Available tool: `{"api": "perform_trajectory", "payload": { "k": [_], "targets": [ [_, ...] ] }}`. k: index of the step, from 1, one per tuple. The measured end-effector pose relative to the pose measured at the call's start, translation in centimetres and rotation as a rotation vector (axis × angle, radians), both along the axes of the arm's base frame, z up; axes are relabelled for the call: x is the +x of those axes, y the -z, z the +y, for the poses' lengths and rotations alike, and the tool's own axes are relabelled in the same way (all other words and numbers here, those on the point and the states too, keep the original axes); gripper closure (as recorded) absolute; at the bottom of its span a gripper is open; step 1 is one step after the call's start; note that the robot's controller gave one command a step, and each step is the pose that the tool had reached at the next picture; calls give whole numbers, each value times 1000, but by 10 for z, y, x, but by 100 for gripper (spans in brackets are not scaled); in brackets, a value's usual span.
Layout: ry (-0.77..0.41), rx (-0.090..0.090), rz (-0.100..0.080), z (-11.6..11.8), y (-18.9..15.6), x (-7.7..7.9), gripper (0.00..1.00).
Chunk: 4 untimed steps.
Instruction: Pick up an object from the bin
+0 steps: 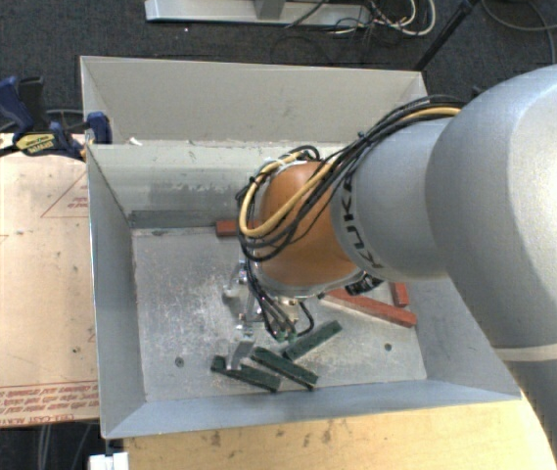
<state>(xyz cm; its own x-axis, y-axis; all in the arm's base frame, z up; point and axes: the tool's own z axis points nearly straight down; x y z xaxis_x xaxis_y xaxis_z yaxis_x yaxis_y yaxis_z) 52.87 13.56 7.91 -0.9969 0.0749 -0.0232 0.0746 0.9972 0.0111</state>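
Observation:
My gripper (247, 313) hangs low over the front middle of the bin, under the arm's wrist. Just below it lie three dark green flat bars in a loose cluster: one (246, 373) nearest the front wall, one (284, 366) crossing beside it, and one (313, 339) angled up to the right. The gripper's lower end reaches down close to the left green bar; I cannot tell whether it touches it.
A reddish-brown bar (376, 308) lies to the right on the bin floor, with another short one (400, 293) just behind it. A small reddish-brown piece (225, 227) sits at the back wall. The arm and its orange cover hide the bin's centre and right.

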Motion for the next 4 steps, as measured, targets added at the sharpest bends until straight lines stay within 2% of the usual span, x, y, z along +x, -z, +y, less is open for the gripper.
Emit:
{"api": "perform_trajectory", "payload": {
  "k": [1, 2, 3, 4],
  "targets": [
    [38, 2, 9, -17, -3, -4, 0],
    [-30, -7, 5, -103, -1, 3, 100],
    [-30, -6, 5, -103, -1, 3, 100],
    [-85, -10, 14, -91, -179, 58, 100]
  ]
}}
